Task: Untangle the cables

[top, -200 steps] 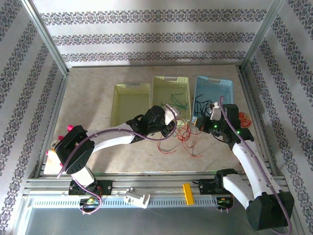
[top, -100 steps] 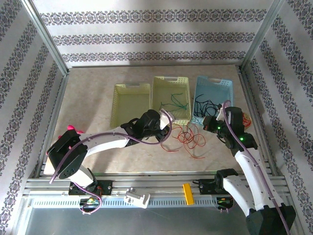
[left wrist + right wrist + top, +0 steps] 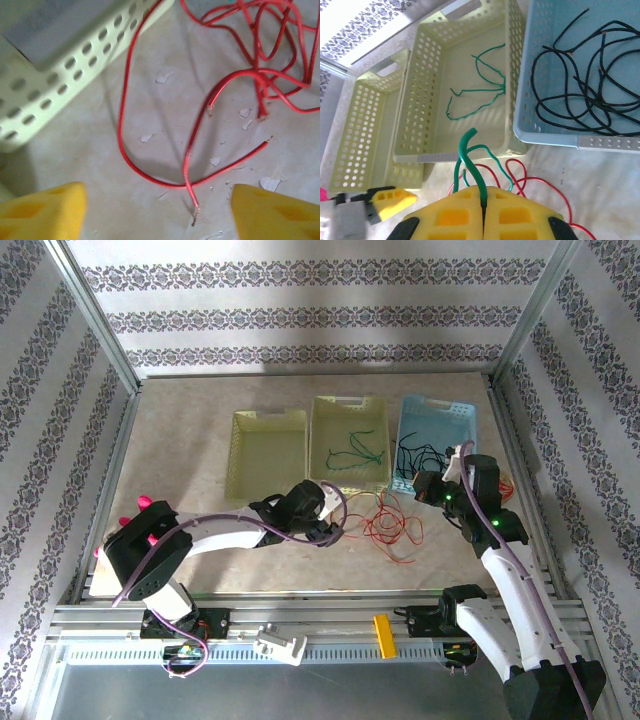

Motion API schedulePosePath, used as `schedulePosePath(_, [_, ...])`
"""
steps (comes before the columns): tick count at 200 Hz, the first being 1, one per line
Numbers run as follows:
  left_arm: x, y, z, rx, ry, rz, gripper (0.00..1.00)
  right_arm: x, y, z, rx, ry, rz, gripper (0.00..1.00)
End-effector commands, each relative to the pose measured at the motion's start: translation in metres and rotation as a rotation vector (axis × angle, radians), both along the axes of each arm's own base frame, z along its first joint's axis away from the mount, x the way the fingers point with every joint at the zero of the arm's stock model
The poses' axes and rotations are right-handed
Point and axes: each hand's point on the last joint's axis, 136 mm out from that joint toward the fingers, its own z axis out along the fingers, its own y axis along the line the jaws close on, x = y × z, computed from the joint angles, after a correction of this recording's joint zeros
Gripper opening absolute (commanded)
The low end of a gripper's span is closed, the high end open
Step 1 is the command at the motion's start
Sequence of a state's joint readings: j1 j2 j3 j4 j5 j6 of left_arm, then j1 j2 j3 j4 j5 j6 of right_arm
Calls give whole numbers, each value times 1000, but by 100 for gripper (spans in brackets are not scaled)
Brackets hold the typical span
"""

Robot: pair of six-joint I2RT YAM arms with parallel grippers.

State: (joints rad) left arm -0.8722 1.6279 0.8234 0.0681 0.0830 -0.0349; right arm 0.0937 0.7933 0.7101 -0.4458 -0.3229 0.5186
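In the left wrist view a loose red cable [image 3: 192, 165] lies on the table, its bare end between my left gripper's [image 3: 157, 215] wide-open yellow fingers [image 3: 42, 210]; nothing is held. From above, the left gripper [image 3: 330, 522] sits low beside the red tangle [image 3: 390, 525]. My right gripper [image 3: 483, 210] is shut on a green cable [image 3: 470, 152] that curls up from its pads. From above, the right gripper [image 3: 422, 487] hovers at the blue basket's near corner. Another green cable [image 3: 480, 90] lies in the middle basket. Black cables [image 3: 580, 95] lie in the blue basket.
Three baskets stand side by side at mid-table: a pale yellow one [image 3: 240, 455], a taller pale yellow one [image 3: 348, 402] and a blue one [image 3: 440, 405]. Metal frame posts and patterned walls close in the table. A yellow block [image 3: 382, 630] sits on the front rail.
My left gripper has come down toward the near side and opened, dropping the red cable onto the table. The right gripper has drawn back slightly, still holding the green cable.
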Motion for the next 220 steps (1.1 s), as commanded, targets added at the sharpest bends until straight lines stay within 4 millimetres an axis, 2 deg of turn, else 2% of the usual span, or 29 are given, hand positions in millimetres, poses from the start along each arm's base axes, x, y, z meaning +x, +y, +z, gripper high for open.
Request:
schedulePosePath(1, [1,-1,1,24,-12,8,83,6,8,32,42,-83,35,0])
schedulePosePath(45, [2,-17,38,-100,-70,-34,85,0,31,53,111,-115,167,0])
schedulePosePath(87, [23,-21,62,-119,-187,1,84,-16,52,64,182,-93,306,0])
schedulePosePath(138, [45,-24,58,-29,-292,-4,83,-31,72,76,292,-38,450,0])
schedulePosePath(161, [50,-27,56,-15,-315,-16,78,-36,79,82,339,-25,500,0])
schedulePosePath(173, [50,-29,54,-12,-311,-33,72,-36,79,85,350,-28,501,0])
schedulePosePath(181, [49,-31,52,-12,-303,-48,64,-35,78,87,355,-32,500,0])
schedulePosePath(209, [45,-39,49,-37,-277,-81,24,-31,74,88,347,-37,479,0])
schedulePosePath(220, [45,-40,49,-38,-269,-79,14,-29,72,85,334,-35,464,0])
